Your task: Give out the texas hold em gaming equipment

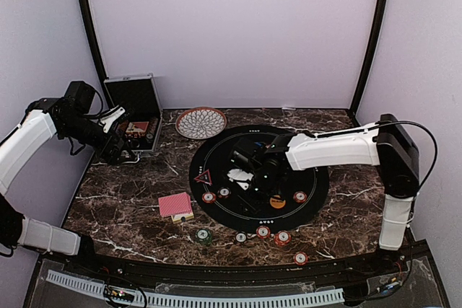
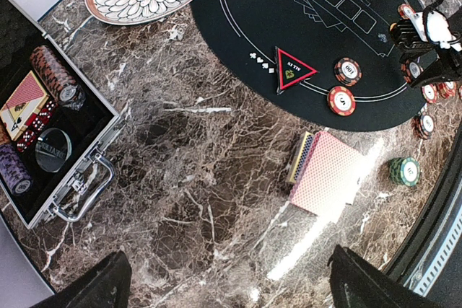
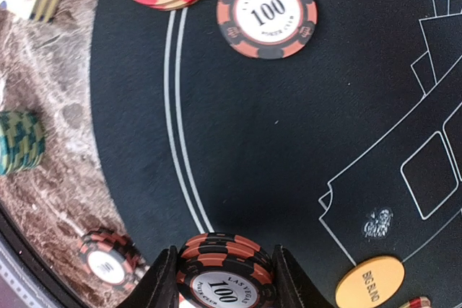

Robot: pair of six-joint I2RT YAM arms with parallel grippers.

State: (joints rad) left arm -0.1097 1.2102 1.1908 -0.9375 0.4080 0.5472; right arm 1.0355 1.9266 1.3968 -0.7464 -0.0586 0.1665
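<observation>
Right wrist view has your right hand (image 3: 225,288) gripping a stack of 100 chips (image 3: 225,268) over the mat (image 3: 274,142), likely to seat it at a player's spot; your left hand (image 2: 229,285) hangs wide.

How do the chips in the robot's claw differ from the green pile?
The held chips are orange-black, marked 100; the green chips are green. The held chips sit in the right gripper over the black mat; the green chips stand free on the marble table. Both are striped stacks.
</observation>
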